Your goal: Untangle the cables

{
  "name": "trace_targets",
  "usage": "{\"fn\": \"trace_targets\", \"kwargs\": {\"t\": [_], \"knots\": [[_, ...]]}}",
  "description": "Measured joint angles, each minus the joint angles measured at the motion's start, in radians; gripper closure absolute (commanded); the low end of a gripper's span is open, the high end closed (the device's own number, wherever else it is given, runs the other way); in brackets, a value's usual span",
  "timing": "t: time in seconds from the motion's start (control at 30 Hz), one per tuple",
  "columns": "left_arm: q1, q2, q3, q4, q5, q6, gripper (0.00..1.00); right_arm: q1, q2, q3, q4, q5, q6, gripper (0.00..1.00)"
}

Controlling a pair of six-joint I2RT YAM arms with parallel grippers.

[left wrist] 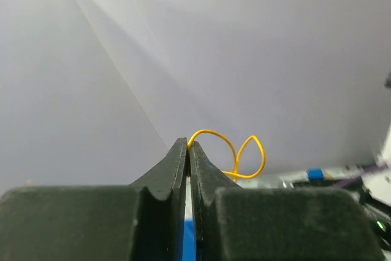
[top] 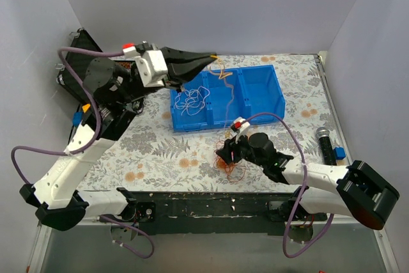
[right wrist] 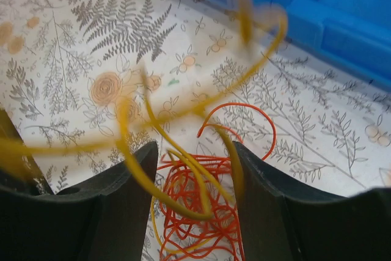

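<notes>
Plain grey walls [top: 211, 4] enclose the table [top: 160, 151] on the left, far and right sides; a leaf-and-flower cloth [top: 303, 91] covers it.

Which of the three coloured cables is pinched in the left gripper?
The orange-yellow cable: it loops out of the shut left gripper. The white cable lies in the blue bin, and the red cable is heaped on the table.

You can read no text, number, brand or sign in any view. The red patch [top: 128, 47] near the left wrist is too small to show any letters.
</notes>
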Motion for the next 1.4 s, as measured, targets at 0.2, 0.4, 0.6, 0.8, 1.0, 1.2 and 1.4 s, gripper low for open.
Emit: {"fn": "trace_targets", "kwargs": {"t": [0.2,0.4,0.6,0.8,1.0,1.2,1.4], "knots": [[0.0,0.08,0.195,0.149,-0.047,-0.009,1.0,0.013,0.027,-0.061,0.006,-0.01,0.04,0.36],[0.0,0.173,0.35,0.219,-0.054,0.003,1.0,0.04,0.069,-0.079,0.008,-0.01,0.065,0.49],[-0.001,0.244,0.465,0.27,-0.051,0.037,1.0,0.049,0.096,-0.097,0.035,-0.011,0.088,0.59],[-0.007,0.311,0.579,0.44,-0.053,0.163,1.0,0.05,0.101,-0.11,0.048,-0.01,0.097,0.6],[-0.01,0.419,0.736,0.634,-0.065,0.397,1.0,0.051,0.101,-0.11,0.047,-0.01,0.1,0.62],[-0.011,0.541,0.888,0.746,-0.068,0.637,1.0,0.054,0.101,-0.11,0.043,0.004,0.11,0.7],[-0.011,0.564,0.916,0.761,-0.101,0.787,1.0,0.059,0.114,-0.057,-0.054,0.092,0.151,0.99]]}}
